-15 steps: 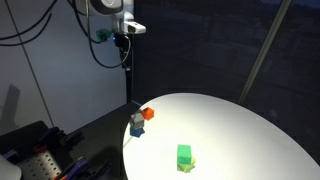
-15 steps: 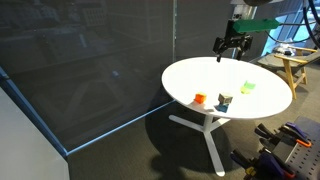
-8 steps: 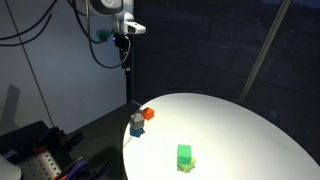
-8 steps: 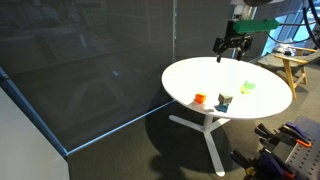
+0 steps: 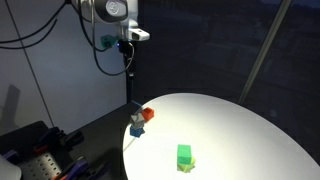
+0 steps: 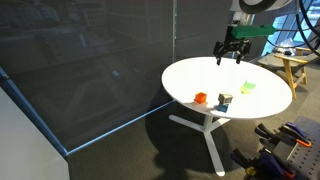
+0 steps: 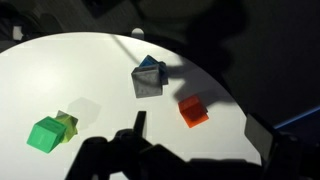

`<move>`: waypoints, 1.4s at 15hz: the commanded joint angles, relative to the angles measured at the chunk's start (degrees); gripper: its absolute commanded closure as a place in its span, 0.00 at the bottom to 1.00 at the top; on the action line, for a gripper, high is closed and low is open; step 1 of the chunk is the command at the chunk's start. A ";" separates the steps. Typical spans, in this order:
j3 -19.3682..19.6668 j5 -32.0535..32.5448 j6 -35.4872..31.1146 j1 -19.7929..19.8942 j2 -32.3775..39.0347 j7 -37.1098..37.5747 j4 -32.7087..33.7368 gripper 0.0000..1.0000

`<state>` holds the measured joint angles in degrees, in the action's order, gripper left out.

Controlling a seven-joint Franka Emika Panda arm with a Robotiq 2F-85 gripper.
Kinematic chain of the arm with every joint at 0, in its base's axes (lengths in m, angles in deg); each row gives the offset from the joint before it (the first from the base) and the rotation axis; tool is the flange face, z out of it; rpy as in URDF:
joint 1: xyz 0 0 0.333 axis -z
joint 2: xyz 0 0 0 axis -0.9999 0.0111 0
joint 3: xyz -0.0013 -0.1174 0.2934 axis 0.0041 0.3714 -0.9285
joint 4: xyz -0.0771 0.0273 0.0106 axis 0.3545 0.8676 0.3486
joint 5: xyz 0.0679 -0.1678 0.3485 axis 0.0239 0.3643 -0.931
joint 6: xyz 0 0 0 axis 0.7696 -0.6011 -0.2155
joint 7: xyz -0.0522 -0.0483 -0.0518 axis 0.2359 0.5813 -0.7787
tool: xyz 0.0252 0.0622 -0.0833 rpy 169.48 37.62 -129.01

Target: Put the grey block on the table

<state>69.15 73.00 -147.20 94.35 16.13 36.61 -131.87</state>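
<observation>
Small plain grey cube point(image 7: 147, 84) sits stacked on a blue cube point(image 7: 151, 64), near the edge of the round white tabletop point(image 7: 90, 70); it is not on the surface itself. Orange-red cube point(image 7: 192, 111) is just beside the stack, not touching. Green block point(image 7: 44, 134) is well apart. I read my fingers point(image 6: 221, 56) as spread and empty, hanging high, well clear of the blocks.

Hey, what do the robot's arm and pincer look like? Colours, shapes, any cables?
The arm is white with rounded joints. A teal-green piece sits at the wrist, above a black pincer. Black cables loop away from the arm. No markings are legible.
</observation>
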 commanded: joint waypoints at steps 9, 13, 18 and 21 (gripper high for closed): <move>4.17 -0.47 -6.08 -0.13 8.76 -3.23 0.95 0.00; 4.79 0.15 -7.40 -0.55 12.43 -2.26 1.57 0.00; 5.50 -0.16 -8.29 -0.81 16.18 -3.38 2.02 0.00; 6.04 0.31 -8.14 -0.92 17.65 -4.92 2.44 0.00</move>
<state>74.02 72.93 -155.50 94.00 32.11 34.12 -131.08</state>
